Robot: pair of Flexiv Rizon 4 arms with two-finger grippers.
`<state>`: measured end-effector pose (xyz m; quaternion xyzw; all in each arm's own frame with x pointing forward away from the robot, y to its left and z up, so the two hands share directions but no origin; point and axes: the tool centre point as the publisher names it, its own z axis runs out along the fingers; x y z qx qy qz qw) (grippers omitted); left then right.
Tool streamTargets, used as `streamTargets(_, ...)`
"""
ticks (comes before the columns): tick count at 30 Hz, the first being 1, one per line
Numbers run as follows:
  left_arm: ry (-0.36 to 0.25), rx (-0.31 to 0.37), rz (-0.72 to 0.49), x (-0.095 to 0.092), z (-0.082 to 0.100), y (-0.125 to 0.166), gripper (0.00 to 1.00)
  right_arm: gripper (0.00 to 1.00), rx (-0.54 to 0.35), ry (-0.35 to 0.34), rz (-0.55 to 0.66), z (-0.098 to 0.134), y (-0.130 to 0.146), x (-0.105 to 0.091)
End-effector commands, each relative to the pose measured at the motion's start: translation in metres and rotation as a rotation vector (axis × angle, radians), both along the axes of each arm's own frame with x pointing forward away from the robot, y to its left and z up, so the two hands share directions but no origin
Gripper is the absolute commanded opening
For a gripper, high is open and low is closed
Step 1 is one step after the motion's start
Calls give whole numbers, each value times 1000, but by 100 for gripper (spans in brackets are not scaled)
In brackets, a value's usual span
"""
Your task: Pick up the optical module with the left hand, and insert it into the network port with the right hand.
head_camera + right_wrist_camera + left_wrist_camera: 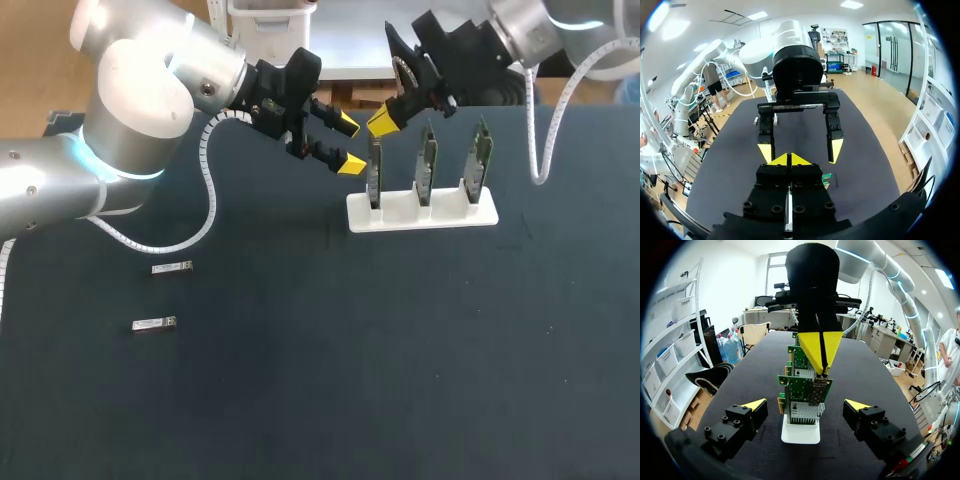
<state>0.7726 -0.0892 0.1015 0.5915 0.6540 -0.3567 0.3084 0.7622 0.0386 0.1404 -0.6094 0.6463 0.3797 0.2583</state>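
While a white rack [455, 215] holds three boards [427, 160] upright, one per slot, the right pincer [385, 120] is shut just above the end board [801, 390], the left pincer [348, 143] gapes alongside, and two loose modules [171, 267] lie on the table [350, 350].

The worktop [300, 380] wears a dark navy, matt covering that looks like cloth, with faint pale flecks. The farther optical module [172, 267] and the nearer optical module [154, 323] are bare silvery metal with a dull sheen. The white stand [422, 212] looks like smooth plastic, slightly glossy. Its circuit boards [427, 160] are green laminate; the closest carries a ribbed metal heat sink [802, 415]. The left end effector [348, 143] and right end effector [385, 121] are matt black with smooth yellow tips. The left arm [140, 100] has glossy white and satin silver shells, with a ribbed white plastic conduit [207, 190].
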Motion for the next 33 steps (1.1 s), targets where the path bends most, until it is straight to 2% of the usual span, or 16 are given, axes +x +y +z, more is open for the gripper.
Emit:
streamTargets(1,1,4,1,0,0,-1,100,0,-3,6,0,-8,1,2)
streamTargets(7,1,4,1,0,0,-1,100,0,28,-3,-7,2,0,2)
streamTargets(13,1,4,1,0,0,-1,100,0,91,-14,-10,24,-4,3)
streamTargets(19,1,4,1,0,0,-1,100,0,145,-50,-18,43,-20,6)
streamTargets(22,1,4,1,0,0,-1,100,0,146,-59,-24,43,-37,7)
streamTargets(25,1,4,1,0,0,-1,100,0,105,-72,-27,40,-52,8)
streamTargets(33,1,4,1,0,0,-1,100,0,88,-70,-14,34,-89,6)
